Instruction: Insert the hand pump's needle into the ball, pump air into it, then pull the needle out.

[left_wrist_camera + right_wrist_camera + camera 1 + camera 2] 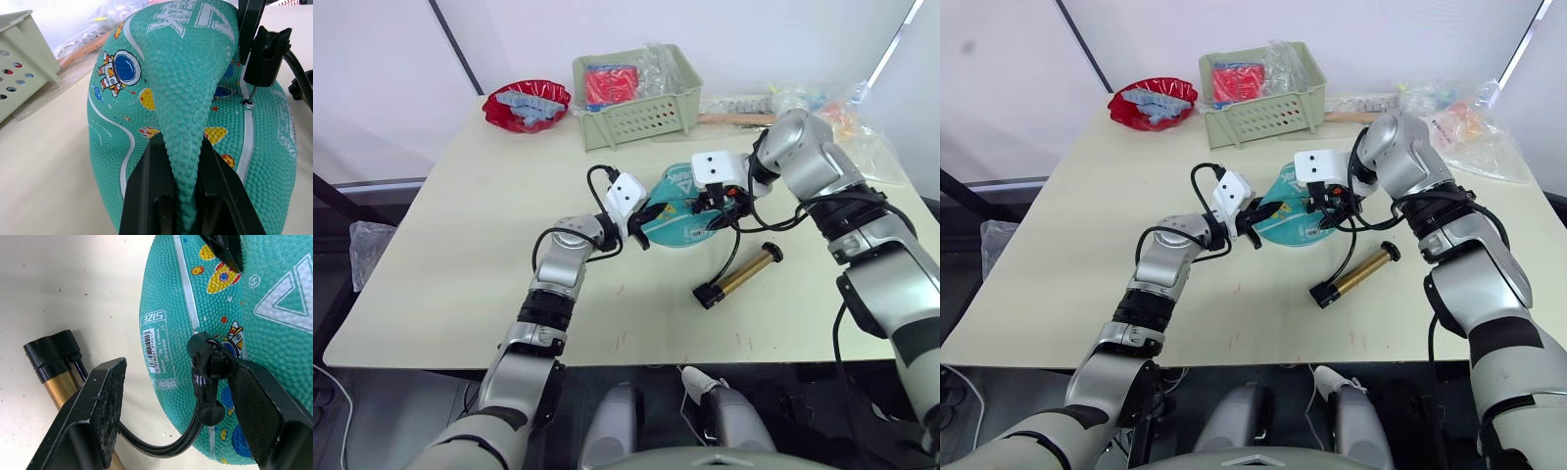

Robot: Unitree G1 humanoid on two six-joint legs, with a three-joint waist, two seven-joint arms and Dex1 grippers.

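Near the centre of the frame, on the cream tabletop, lies the teal ball, visibly soft and partly deflated. The left gripper reaches in from the ball's left side and is clamped on a raised fold of the ball's pebbled skin; in the left wrist view its two black fingers pinch that ridge tightly between them. The right gripper comes in from the right and sits against the ball's upper right side. In the right wrist view its jaws stand fairly wide, with the black fitting of the needle resting against the inner face of one finger and the other finger well apart from it, so a firm grasp cannot be confirmed. The needle itself shows in the left wrist view as a thin metal pin whose tip meets the valve hole on the ball's pale seam. A thin black hose curves down from the fitting to the hand pump, which lies on its side on the tabletop just right of and below the ball, not touching either gripper. At the upper middle of the frame stands a pale green basket, and to its left a red bowl.
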